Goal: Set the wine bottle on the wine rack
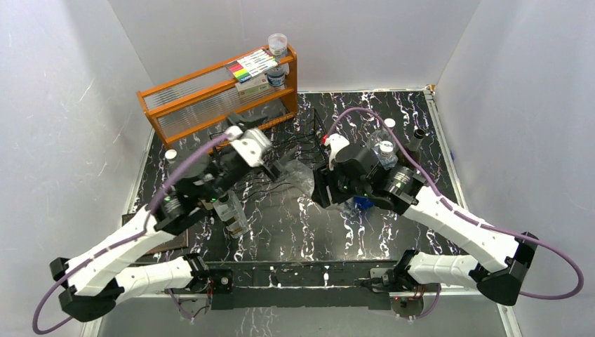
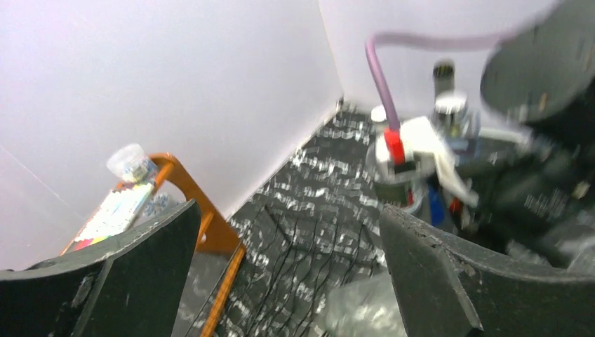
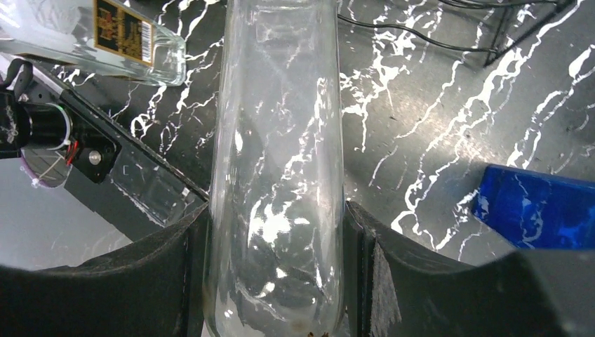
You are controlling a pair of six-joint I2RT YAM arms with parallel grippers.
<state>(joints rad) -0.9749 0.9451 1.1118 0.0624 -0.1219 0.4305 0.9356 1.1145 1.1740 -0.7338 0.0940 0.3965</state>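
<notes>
Nearest the arm bases, a bare strip of black, white-veined tabletop point(image 1: 295, 239) runs the width of the near edge and is the most open room in view; on its left side a second bottle point(image 3: 105, 38) of clear glass stands upright, with a dark, gold-edged label and a barcode strip whose print is too small to read; a blue object point(image 3: 537, 207) lies on the right, just beside the right hand point(image 1: 317, 184); that hand is clamped on the clear wine bottle point(image 3: 277, 175), one finger on each side of the glass; the bottle points towards the left hand point(image 1: 279, 168), whose fingers point(image 2: 133, 274) stand wide apart and hold nothing; the bottle's far end lies at the near edge of the wine rack point(image 1: 302, 133), and whether it rests on the wires cannot be told; beyond the rack, the orange wooden shelf point(image 1: 217, 98) stands at an angle along the far-left edge, carrying a box point(image 1: 251, 68) with a colour-striped top and a clear jar point(image 1: 278, 43); white walls point(image 1: 56, 105) close the tabletop on the left, far and right sides.
</notes>
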